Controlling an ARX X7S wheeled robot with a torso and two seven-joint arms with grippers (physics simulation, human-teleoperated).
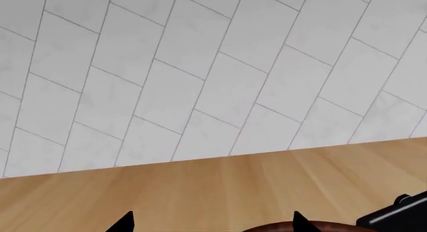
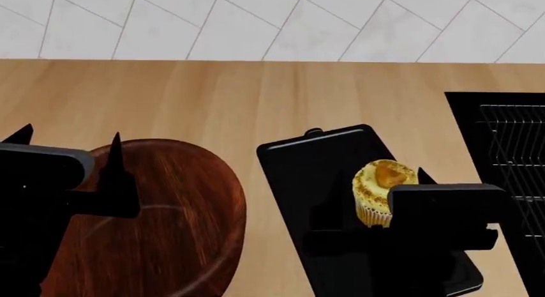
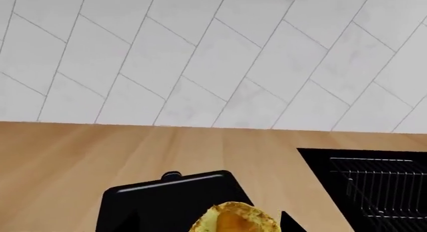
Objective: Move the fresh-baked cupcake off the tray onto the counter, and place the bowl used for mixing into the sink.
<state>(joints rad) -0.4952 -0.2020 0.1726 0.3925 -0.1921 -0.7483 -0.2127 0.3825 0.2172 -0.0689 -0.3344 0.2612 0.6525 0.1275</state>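
Observation:
The cupcake [image 2: 383, 185], with yellow frosting and an orange-brown topping, stands on the black tray [image 2: 311, 159] on the tan counter [image 2: 221, 92]. My right gripper [image 2: 379, 196] is open, with a finger on each side of the cupcake. The right wrist view shows the cupcake [image 3: 235, 221] between its dark fingertips [image 3: 288, 222] on the tray [image 3: 153, 202]. The brown wooden bowl [image 2: 170, 214] sits left of the tray. My left gripper [image 2: 68, 140] is open and empty above the bowl's far left rim. The left wrist view shows the bowl's rim [image 1: 327, 226].
The black sink [image 2: 468, 137] with its wire rack [image 2: 515, 150] lies at the right edge, right of the tray, and shows in the right wrist view [image 3: 317, 164]. A white tiled wall [image 2: 272, 22] backs the counter. The tray's corner [image 1: 393, 216] shows in the left wrist view.

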